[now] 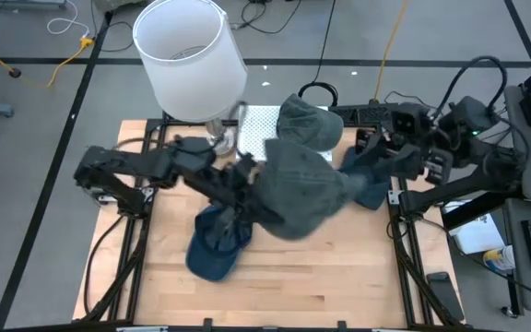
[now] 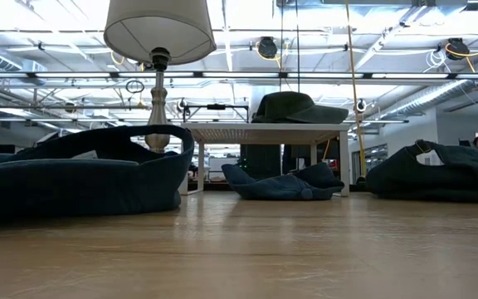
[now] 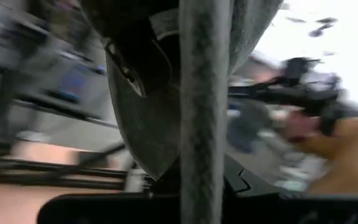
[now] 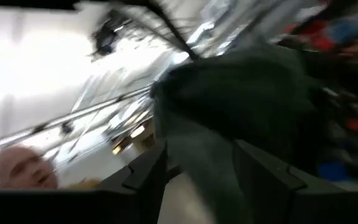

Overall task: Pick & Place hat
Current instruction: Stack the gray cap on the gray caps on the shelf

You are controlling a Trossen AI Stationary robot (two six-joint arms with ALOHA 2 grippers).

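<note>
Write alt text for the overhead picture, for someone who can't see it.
Seen from above, two dark robot arms meet over a wooden table, holding a large grey-green fabric hat between the left gripper and the right gripper. A dark blue cap lies below, a similar hat on a white stand, beside a white-shaded lamp.

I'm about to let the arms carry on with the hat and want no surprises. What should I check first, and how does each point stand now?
1. Left gripper shut on the grey hat: ok, brim between its fingers in the left wrist view.
2. Right gripper free of the hat: cannot tell; cloth lies between its fingers.
3. Hat off the table: ok, it hangs between the arms.
4. Lamp clear of the left arm: not ok, its base is very near.
5. Blue hat out of the way: cannot tell.
</note>
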